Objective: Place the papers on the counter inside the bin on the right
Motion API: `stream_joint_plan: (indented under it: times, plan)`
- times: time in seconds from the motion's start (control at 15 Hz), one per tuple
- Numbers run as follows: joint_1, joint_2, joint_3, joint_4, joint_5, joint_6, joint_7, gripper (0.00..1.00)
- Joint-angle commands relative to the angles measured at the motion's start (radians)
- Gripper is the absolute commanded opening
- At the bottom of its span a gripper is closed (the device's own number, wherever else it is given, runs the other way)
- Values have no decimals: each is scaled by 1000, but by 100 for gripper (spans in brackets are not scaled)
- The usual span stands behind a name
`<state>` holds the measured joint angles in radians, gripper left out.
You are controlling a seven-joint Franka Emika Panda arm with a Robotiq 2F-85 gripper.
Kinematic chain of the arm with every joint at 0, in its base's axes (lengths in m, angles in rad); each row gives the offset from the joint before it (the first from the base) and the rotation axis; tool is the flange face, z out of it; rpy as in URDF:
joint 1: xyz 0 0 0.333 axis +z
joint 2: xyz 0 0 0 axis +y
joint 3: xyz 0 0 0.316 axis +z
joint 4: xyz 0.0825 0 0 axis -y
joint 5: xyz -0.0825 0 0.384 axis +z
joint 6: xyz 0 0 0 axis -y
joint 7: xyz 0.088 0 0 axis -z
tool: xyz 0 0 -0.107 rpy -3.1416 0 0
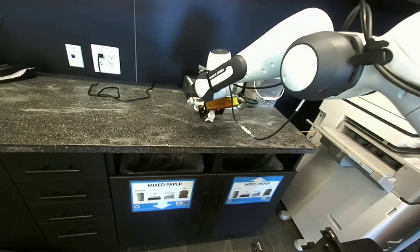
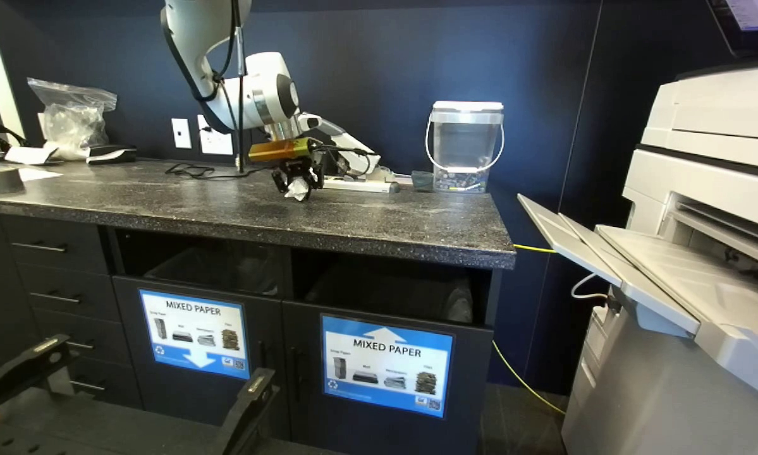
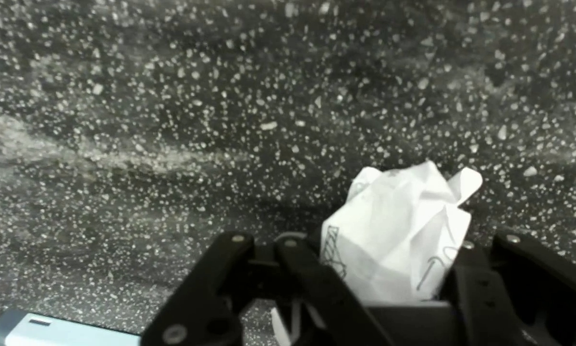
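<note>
Paper [image 3: 398,230] (crumpled) between pincer [image 3: 387,245] jaws

looks like I'm in an office copy area, big copier [image 1: 350,199] just beside my speckled counter [image 1: 153,126], MIXED PAPER recycling signs [image 2: 387,366] on black cabinets [image 1: 160,227], wall outlets [image 1: 106,59] behind
</note>
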<state>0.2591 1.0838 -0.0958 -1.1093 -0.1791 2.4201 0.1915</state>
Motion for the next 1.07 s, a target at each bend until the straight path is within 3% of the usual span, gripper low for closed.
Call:
stream_joint_plan:
  times: [0.0, 0.47, 1.0]
  plan:
    - [-25, -130, 38, -215, -21, 32, -127, 14]
    - [-108, -318, 95, -508, -6, 35, -287, 15]
    - [-184, -538, 97, -900, 1, 114, -290, 14]
